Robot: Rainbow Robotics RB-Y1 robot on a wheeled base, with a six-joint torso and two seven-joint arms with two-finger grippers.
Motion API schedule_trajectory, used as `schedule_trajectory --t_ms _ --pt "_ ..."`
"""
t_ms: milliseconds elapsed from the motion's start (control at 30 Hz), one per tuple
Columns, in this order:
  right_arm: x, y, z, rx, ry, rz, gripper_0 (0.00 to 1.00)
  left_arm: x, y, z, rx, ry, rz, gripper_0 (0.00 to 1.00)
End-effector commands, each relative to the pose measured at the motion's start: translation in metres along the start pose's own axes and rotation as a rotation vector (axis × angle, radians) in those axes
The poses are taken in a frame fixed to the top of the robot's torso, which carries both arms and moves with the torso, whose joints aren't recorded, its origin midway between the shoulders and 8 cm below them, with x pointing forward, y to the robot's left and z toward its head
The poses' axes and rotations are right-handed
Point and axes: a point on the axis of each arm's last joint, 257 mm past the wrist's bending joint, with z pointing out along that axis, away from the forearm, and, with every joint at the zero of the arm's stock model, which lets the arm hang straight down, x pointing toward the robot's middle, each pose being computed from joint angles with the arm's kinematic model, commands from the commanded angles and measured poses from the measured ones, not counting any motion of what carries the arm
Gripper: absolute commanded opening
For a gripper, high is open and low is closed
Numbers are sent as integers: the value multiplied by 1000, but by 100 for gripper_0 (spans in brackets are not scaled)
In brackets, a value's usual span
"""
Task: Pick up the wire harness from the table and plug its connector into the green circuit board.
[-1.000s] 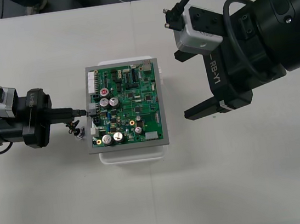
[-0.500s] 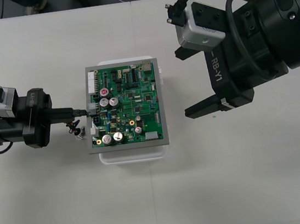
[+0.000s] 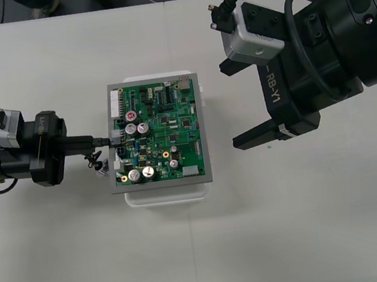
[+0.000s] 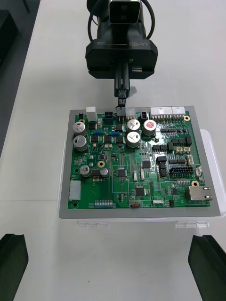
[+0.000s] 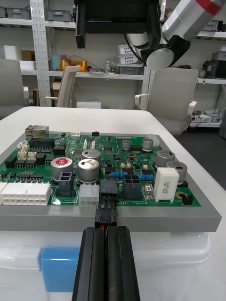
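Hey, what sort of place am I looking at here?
Probably a robot electronics-assembly workbench: a plain light table holds a green circuit board on a white base. The left gripper holds a harness plug at the board's edge, and the open right gripper hovers beside it.

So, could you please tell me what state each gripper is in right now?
Left gripper: shut on the harness plug at the green circuit board's edge.
Right gripper: open, empty.
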Motion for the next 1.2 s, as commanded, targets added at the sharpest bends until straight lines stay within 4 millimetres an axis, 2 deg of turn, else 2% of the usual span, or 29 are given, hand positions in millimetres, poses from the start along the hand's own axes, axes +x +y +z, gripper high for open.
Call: schedule_trajectory --t_ms 33,1200 --pt "-3 -5 -9 19 -12 -38 100 -21 -2 20 69 -44 25 0" --pt "-6 -3 -12 13 -24 -53 100 -15 -4 22 78 -25 27 0"
